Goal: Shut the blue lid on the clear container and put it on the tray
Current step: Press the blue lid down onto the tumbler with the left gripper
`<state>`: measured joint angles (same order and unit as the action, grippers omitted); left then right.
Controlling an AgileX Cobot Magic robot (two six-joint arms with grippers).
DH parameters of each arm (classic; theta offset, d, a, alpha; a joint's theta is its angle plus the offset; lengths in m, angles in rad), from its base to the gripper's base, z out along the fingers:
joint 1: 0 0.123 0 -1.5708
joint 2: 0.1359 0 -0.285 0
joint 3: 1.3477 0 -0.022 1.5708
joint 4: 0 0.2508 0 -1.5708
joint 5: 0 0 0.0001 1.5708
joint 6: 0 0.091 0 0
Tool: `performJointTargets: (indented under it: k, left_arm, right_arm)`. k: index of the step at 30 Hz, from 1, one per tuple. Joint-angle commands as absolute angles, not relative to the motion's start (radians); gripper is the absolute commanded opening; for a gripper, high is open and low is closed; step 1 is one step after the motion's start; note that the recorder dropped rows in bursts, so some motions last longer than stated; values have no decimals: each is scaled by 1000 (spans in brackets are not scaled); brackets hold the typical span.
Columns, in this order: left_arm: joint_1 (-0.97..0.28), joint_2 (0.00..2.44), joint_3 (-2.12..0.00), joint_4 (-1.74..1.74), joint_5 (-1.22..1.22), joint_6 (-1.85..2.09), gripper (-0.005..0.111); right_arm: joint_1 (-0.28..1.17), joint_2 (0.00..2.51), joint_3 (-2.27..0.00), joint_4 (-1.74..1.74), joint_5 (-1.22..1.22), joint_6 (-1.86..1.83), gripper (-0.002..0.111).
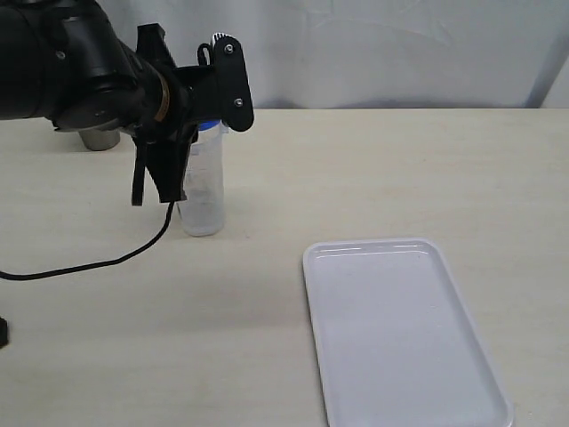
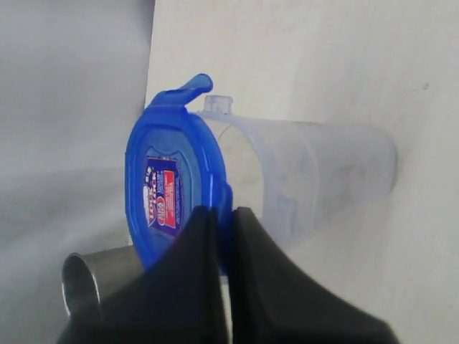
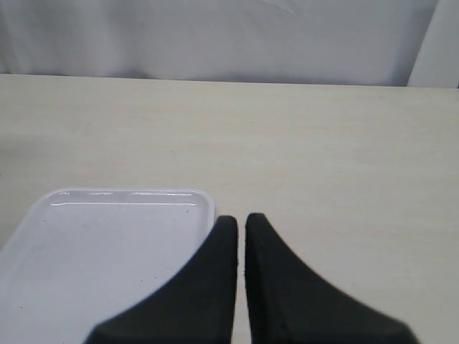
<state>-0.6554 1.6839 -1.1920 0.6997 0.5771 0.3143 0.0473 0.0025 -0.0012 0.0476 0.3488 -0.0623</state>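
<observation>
The clear container [image 1: 204, 194] stands upright on the table at the left. The blue lid [image 1: 210, 126] is held tilted at its rim. In the left wrist view the blue lid [image 2: 168, 190], with a red-and-white label, leaves the mouth of the clear container [image 2: 315, 172] partly open, and one flap sticks out from its edge. My left gripper [image 2: 224, 212] is shut on the lid's edge. The white tray [image 1: 400, 329] lies flat at the front right with nothing on it. My right gripper [image 3: 240, 218] is shut on nothing, just beside a corner of the tray [image 3: 100, 244]; it does not show in the exterior view.
A grey steel cup [image 1: 98, 140] stands behind the left arm, close to the container, and shows again as the steel cup [image 2: 90, 276] in the left wrist view. A black cable [image 1: 89, 265] trails over the table at the left. A white backdrop closes the far side.
</observation>
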Motion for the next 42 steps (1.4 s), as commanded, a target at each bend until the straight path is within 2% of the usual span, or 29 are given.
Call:
performJointTargets:
  k: [1,42]
  left_arm:
    - [-664,1677,-1186,659,595,324,0]
    - [-664,1668,-1161,590,591,395,0]
  right_arm:
    - [49,0,0,43,342,-63,5]
    - [49,0,0,43,342,-63,5]
